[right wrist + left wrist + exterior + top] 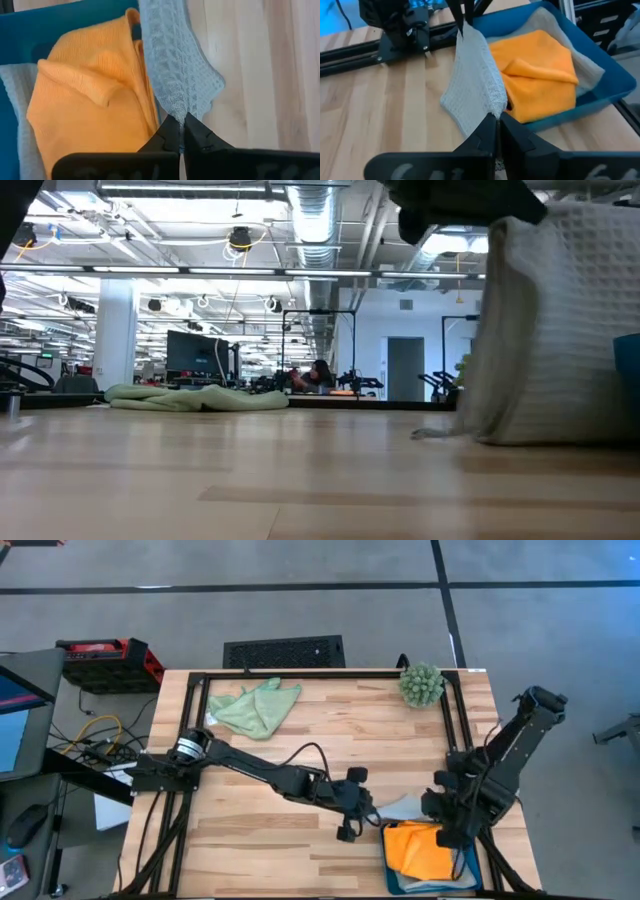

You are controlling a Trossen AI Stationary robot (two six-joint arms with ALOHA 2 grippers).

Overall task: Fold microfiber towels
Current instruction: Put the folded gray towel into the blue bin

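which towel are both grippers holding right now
The pale blue-grey towel, stretched between left gripper and right gripper. The orange towel lies in the tray; the green one sits far back.

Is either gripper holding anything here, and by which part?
Both hold the pale blue-grey towel: the left gripper and right gripper are each shut on an edge, stretching it beside the tray holding the orange towel.

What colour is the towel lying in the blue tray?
Orange towel, clearest in the left wrist view.
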